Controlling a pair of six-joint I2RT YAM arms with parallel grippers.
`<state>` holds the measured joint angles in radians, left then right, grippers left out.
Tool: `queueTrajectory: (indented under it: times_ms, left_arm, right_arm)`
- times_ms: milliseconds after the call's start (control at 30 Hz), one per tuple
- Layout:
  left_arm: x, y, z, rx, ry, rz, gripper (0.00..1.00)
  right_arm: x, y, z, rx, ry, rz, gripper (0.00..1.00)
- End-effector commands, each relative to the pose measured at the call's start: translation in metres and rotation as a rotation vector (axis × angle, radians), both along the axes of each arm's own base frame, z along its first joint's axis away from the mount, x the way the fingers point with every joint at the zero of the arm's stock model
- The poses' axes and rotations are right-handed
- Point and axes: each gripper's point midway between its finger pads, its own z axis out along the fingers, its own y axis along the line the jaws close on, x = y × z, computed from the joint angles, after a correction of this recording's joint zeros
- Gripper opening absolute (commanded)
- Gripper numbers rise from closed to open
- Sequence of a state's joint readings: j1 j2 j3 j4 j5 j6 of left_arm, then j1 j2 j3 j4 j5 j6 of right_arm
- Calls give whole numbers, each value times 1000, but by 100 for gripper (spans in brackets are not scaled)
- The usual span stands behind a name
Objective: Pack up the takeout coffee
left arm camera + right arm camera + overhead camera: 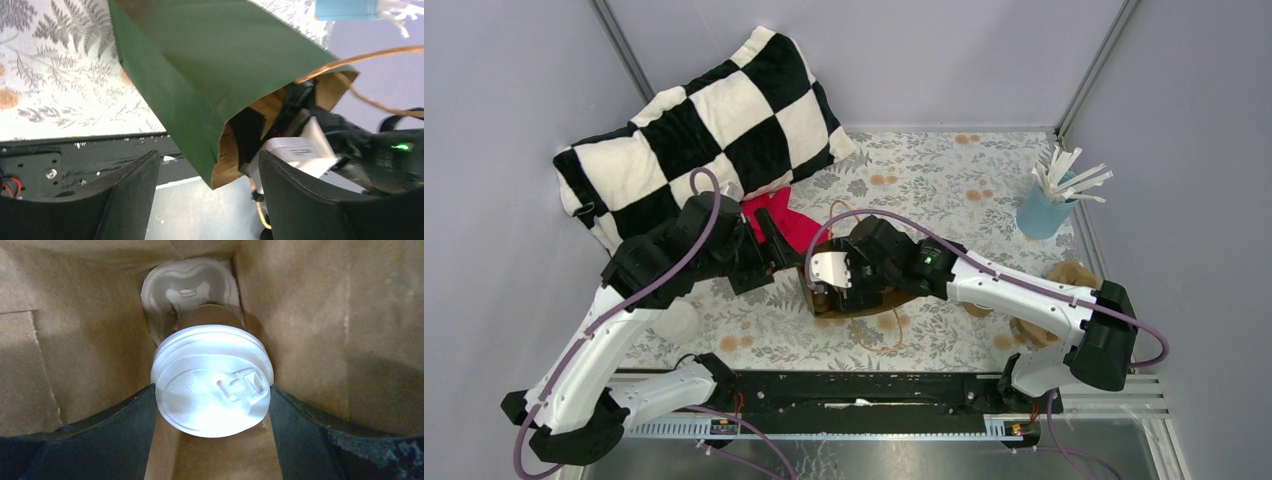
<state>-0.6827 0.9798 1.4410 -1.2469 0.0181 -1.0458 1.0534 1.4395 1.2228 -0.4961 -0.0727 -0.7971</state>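
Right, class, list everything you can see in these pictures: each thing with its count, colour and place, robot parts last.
pillow: one, black and white checks, far left corner
cloth: one, red, beside the pillow
paper bag: one, green outside, brown inside, mid table
takeout coffee: one, brown cup with white lid, inside the bag
cup carrier: one, pale beige, deeper in the bag, behind the coffee
blue cup: one, far right, holding white sticks
brown shape: unclear, right edge
tablecloth: one, white with grey ferns
left claw: one, black, open, at the bag's mouth
right claw: one, black, inside the bag, closed on the coffee's lid
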Motion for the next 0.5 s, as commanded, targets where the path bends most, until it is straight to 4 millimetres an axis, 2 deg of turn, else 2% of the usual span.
queueTrajectory:
  times_ms: [0,67,100,233,467]
  left_arm:
    - [-11,-3,-19,0,84,14,72]
    - [-6,-8,-23,11,79,0,58]
    - [-5,-9,-24,16,81,-4,54]
    - [-5,-4,-14,-17,25,18,55]
    - [11,-22,-26,25,20,-44,53]
  right_arm:
    - [4,12,31,138,-15,-40,72]
    - [4,10,30,139,-22,-41,72]
    - [6,9,30,137,-30,-44,72]
    - [8,5,34,126,-59,-42,72]
    - [10,6,36,122,-62,-37,72]
